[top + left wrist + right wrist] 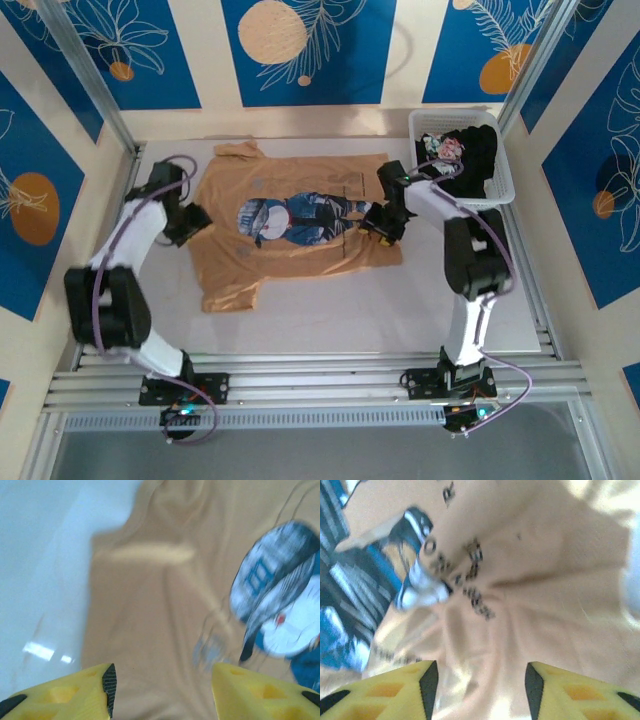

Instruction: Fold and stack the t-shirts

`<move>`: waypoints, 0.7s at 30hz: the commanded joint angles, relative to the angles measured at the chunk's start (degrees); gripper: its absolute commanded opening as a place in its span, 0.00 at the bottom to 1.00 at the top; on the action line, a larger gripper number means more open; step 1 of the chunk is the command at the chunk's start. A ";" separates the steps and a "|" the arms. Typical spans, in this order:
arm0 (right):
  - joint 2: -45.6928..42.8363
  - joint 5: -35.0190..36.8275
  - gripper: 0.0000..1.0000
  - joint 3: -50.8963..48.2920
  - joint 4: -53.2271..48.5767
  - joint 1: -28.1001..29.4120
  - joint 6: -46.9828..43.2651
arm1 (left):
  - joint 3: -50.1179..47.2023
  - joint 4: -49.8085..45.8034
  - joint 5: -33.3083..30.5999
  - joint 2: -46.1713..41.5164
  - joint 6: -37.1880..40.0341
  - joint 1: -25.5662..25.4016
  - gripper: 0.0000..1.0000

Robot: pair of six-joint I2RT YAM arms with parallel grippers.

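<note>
**Tan tee spread flat, both grippers moving at its edges**

The white table (pixel 330 320) is partly covered by the tan-orange t-shirt (pixel 300 265), which lies open and face up across the middle. One sleeve points to the back wall and the other to the near edge. From above it looks pretty smooth, with some rumpling at the right end.

The white basket (pixel 506 170) sits in the far right corner. The black t-shirt (pixel 480 150) is bunched up inside it, with a bit of pink-white print poking out. It's too crumpled to make out more than that.

The left gripper (pixel 193 222) is at the shirt's left edge and the right gripper (pixel 381 222) at its right edge. From overhead I can't tell how the jaws stand because both are mostly dark lumps.

The wrist cameras sort that out. The left gripper (pixel 162 680) has its yellow fingers (pixel 90 690) spread apart over the tan cloth (pixel 150 630) with nothing pinched. The right gripper (pixel 481 680) looks the same, jaws parted above wrinkled fabric (pixel 555 595).

Both close-ups are badly smeared. The cartoon figure (pixel 290 218) reads fine from above and its cap and face are recognizable on the left wrist. The right wrist catches dark lettering (pixel 475 580), which is too blurry to read.
</note>
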 commanded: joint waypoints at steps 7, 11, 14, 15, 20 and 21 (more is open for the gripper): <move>-19.41 -0.85 0.54 -17.47 -1.54 -2.00 2.58 | -24.44 -3.35 4.25 -13.11 -4.02 -0.20 0.49; -22.36 -1.05 0.54 -19.46 -2.53 -2.55 1.74 | -26.45 -1.58 3.48 -11.59 -2.22 -0.20 0.45; -23.71 -0.86 0.54 -20.52 -2.73 -3.30 1.76 | -27.93 -1.12 3.42 -10.89 -1.40 -0.20 0.43; -24.00 -0.86 0.54 -20.89 -2.61 -3.52 1.79 | -28.74 -0.34 3.80 -10.98 -1.36 -0.20 0.43; -24.90 -0.69 0.53 -21.93 -2.41 -4.02 2.02 | -31.70 6.91 8.26 -9.35 -2.80 -0.76 0.35; -24.97 -0.59 0.53 -22.11 -2.37 -4.12 1.96 | -31.65 7.17 8.50 -8.66 -3.25 -1.09 0.33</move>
